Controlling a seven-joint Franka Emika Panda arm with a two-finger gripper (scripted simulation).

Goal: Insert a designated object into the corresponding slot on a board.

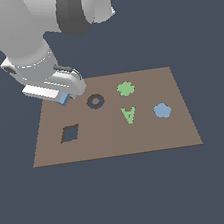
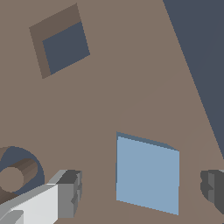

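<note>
The light-blue square block sits between my gripper's two fingers, with a gap on each side, so the gripper is open around it. In the exterior view the block peeks out from under the hand near the far corner of the brown board on the exterior view's left. The slot, a dark diamond-turned square cut-out, lies nearer the board's front edge on the same side; the wrist view shows the slot empty and apart from the block. The fingertips are hidden in the exterior view.
A dark ring-shaped hole lies just beside the hand, seen also as the ring hole by one finger. A green flower shape, a green letter A and a light-blue pentagon occupy the board's other half.
</note>
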